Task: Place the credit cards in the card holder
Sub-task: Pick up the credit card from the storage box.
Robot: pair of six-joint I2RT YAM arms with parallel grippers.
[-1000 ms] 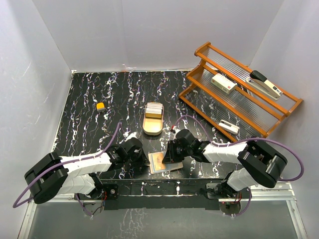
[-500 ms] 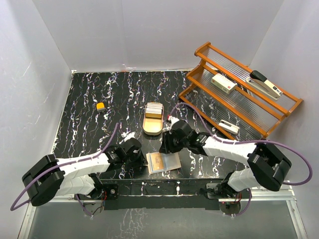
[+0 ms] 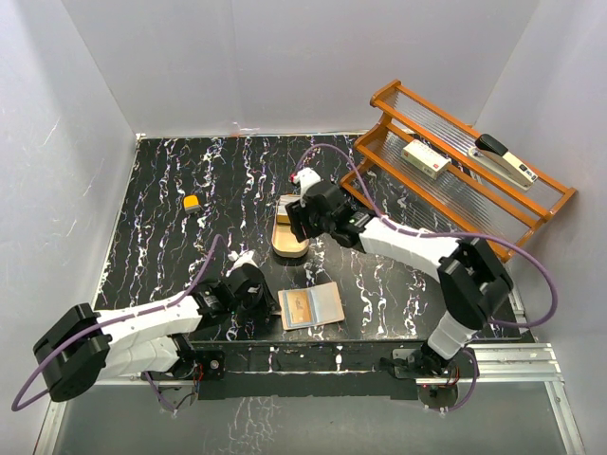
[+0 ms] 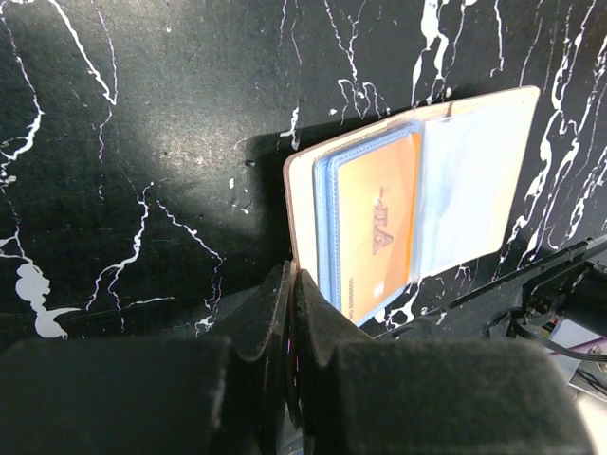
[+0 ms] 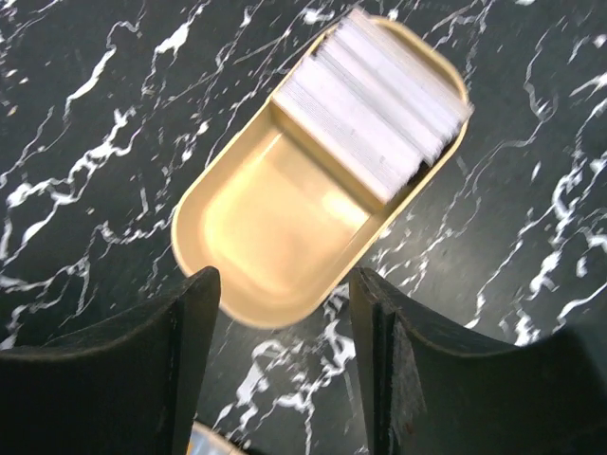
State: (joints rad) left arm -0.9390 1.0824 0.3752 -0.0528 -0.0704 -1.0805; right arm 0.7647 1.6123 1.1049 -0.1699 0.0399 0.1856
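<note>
The tan card holder (image 3: 311, 306) lies open near the table's front edge. An orange card (image 4: 379, 227) sits in its left clear pocket, and the right pocket (image 4: 469, 185) looks pale grey. My left gripper (image 4: 292, 277) is shut on the holder's left edge, also seen from above (image 3: 266, 300). The credit cards (image 5: 375, 100) form a pale stack in the far end of the gold tray (image 5: 256, 227). My right gripper (image 5: 285, 294) hangs open just over the tray's near end with nothing between its fingers. From above, the right gripper (image 3: 302, 220) covers part of the tray (image 3: 287, 245).
A wooden tiered rack (image 3: 455, 190) stands at the back right, holding a white box (image 3: 425, 158), a stapler (image 3: 505, 159) and a small white item (image 3: 434, 240). A small yellow object (image 3: 192, 202) lies at the left. White walls enclose the table.
My right gripper has left the card holder, travelled back to the gold tray and opened wider. The left gripper keeps its hold on the holder's edge.
</note>
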